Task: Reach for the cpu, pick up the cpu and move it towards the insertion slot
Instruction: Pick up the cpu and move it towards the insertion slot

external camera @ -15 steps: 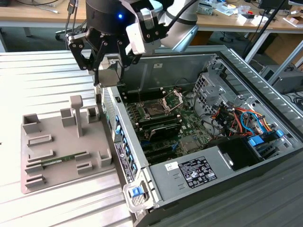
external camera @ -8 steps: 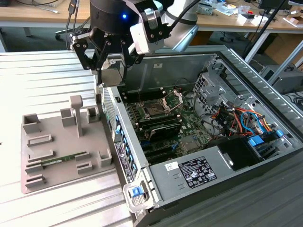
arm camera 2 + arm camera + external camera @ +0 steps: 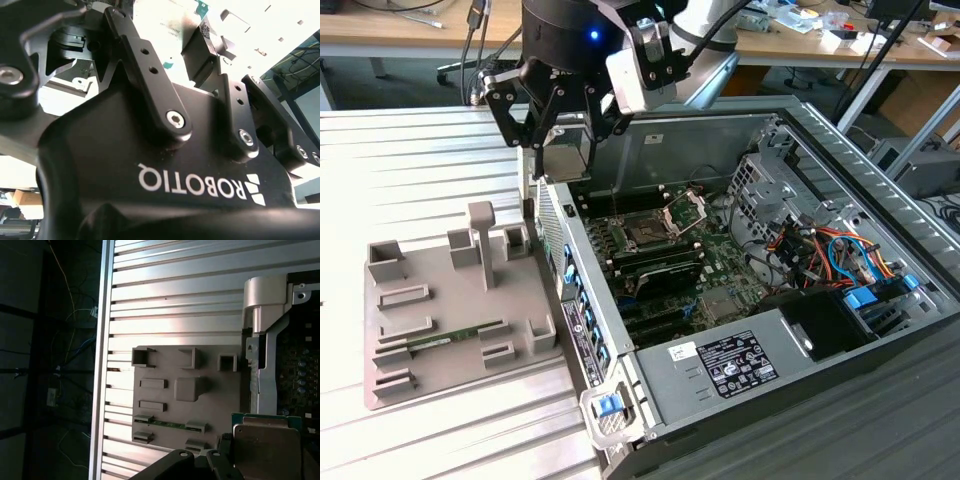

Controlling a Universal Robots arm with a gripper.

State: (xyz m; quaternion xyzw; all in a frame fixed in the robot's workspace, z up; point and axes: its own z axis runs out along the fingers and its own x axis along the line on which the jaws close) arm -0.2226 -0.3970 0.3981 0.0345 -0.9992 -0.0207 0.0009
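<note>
**CPU held in gripper above case edge, apart from socket**

Exterior view, read from its left to its right.

- A grey fixture [image 3: 450, 300] is seen lying on the slatted table [image 3: 410, 160]. Upright posts and shallow pockets are noted on it. A long green memory stick [image 3: 450, 341] is laid in one pocket.
- The gripper [image 3: 562, 150] is seen hanging just past the fixture's right side, over the near wall of the open computer case [image 3: 650, 390]. Its fingers are drawn in part way and are clamped on the cpu [image 3: 568, 156]. The chip is held flat between them, clear of both fixture and case.
- The insertion slot [image 3: 645, 232] is found lower and further right, on the board inside the case. Its hinged bracket [image 3: 685, 210] is stood open. The cpu is kept well apart from it.
- Orange and blue cables [image 3: 830, 250] are bundled at the case's right end.

First wrist view: the cpu [image 3: 265, 450] is seen close up, with a pale silvery face and a thin green-tan rim showing. The fixture [image 3: 185, 390] and the memory stick [image 3: 165, 423] are seen beyond it on the table [image 3: 175, 300].
</note>
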